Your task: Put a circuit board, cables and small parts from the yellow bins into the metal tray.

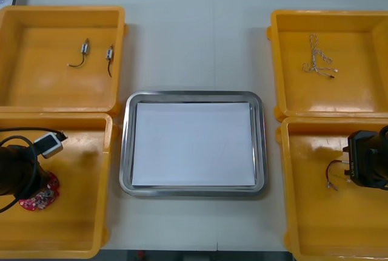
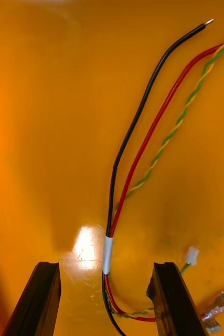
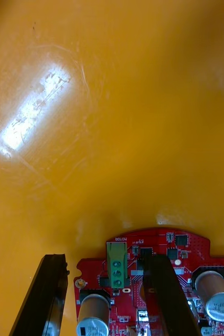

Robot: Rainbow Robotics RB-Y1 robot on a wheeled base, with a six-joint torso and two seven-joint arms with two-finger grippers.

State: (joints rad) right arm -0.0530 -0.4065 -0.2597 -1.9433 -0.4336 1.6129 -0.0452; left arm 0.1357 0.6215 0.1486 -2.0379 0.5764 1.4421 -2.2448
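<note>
Wrist views show the left gripper point(image 3: 104, 260) wide astride the edge of the circuit board point(image 3: 169, 247), the right gripper point(image 2: 104, 265) wide around the cables point(image 2: 107, 254). From the front, arms point(image 1: 18, 170) cover both, in the near yellow bins point(image 1: 79, 237) flanking the metal tray point(image 1: 193, 97)

Cables point(image 2: 112, 226) between parted jaws

The light table point(image 1: 194, 42) carries five items, all resting directly on its surface. Left side: far-left yellow bin point(image 1: 60, 11) and near-left yellow bin point(image 1: 79, 224), set edge to edge. Right side: far-right yellow bin point(image 1: 357, 100) and near-right yellow bin point(image 1: 315, 224), likewise edge to edge. The metal tray point(image 1: 194, 95), white inside, lies between the two near bins, just beside the left pair.
</note>
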